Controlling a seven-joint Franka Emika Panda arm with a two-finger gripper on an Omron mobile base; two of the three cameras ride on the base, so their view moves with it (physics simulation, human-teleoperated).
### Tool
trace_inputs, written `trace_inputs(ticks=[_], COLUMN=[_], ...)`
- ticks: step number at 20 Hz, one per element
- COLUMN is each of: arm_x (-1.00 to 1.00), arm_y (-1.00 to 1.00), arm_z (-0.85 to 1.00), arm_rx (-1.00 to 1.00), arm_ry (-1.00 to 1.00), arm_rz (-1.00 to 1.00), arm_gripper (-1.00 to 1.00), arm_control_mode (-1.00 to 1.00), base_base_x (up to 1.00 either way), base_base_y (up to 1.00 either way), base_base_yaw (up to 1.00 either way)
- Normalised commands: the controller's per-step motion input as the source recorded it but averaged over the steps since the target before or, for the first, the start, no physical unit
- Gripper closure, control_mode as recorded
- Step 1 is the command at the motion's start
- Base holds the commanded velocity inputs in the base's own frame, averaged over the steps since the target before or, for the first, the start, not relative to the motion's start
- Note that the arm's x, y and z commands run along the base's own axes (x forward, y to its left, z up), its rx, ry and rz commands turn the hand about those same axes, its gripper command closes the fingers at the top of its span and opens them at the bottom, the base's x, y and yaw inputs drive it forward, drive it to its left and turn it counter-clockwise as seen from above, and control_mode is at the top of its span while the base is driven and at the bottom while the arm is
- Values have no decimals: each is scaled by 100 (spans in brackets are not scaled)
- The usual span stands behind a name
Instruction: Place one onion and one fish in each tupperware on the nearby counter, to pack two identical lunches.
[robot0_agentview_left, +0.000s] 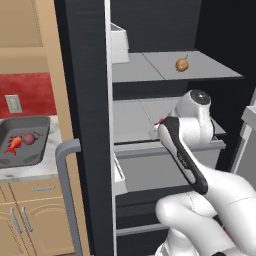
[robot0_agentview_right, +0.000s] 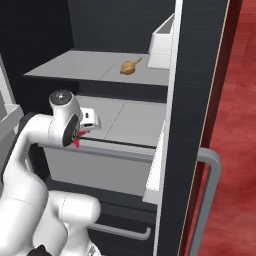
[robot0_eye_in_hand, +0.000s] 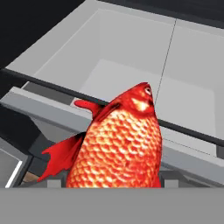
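Fish (robot0_eye_in_hand: 120, 140) fills the hand view, clamped in the gripper (robot0_agentview_right: 79, 136) at the fridge drawer's (robot0_eye_in_hand: 131, 65) front edge. Yellow onion (robot0_agentview_left: 182, 64) sits on the upper shelf (robot0_agentview_left: 200, 67). Grey tray (robot0_agentview_left: 37, 125) on the counter holds another fish (robot0_agentview_left: 14, 143) and red onion (robot0_agentview_left: 29, 138). No readable writing.

Fish (robot0_eye_in_hand: 120, 144) glossy, scaly; fridge shelf (robot0_agentview_left: 200, 65) smooth matt grey; counter (robot0_agentview_left: 30, 172) marbled.

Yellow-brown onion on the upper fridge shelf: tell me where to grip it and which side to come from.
Grip the onion across its round middle, coming in level from the open front of the fridge. Keep the fingers off the thin stem tip, which points up and sideways. The gripper first has to drop off the fish it holds.
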Motion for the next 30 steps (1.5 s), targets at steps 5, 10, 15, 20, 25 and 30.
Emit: trace_inputs(ticks=[5, 10, 15, 20, 25, 30], arm_x=[-100, -100, -100, -80, 0, 0], arm_y=[-31, -2, 0, 0, 0, 0], arm_z=[64, 57, 57, 11, 0, 0], arm_rx=[0, 0, -5, -7, 0, 0], arm_ry=[0, -1, -11, -5, 0, 0], arm_rz=[7, 1, 2, 1, 0, 0], arm_gripper=[100, 100, 100, 100, 100, 100], arm_control_mode=[-100, -100, -100, 100, 100, 100], base_base_x=[0, 0, 0, -20, -100, -100], base_base_y=[0, 0, 0, 0, 0, 21], base_base_yaw=[0, 0, 0, 0, 0, 0])
